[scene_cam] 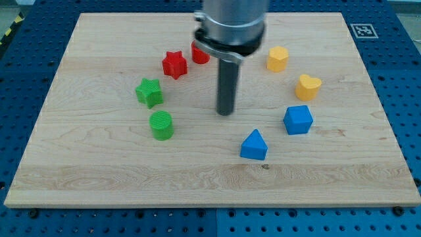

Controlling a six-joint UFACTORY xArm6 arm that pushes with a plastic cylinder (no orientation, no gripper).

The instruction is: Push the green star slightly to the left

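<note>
The green star lies on the wooden board at the view's left of centre. My tip stands near the board's middle, well to the right of the green star and a little lower in the view, not touching any block. A green cylinder sits just below the star. A red star sits above and to the right of the green star.
A red block is partly hidden behind the arm. A yellow hexagon-like block and a yellow heart lie at the right. A blue cube and a blue triangular block lie at the lower right.
</note>
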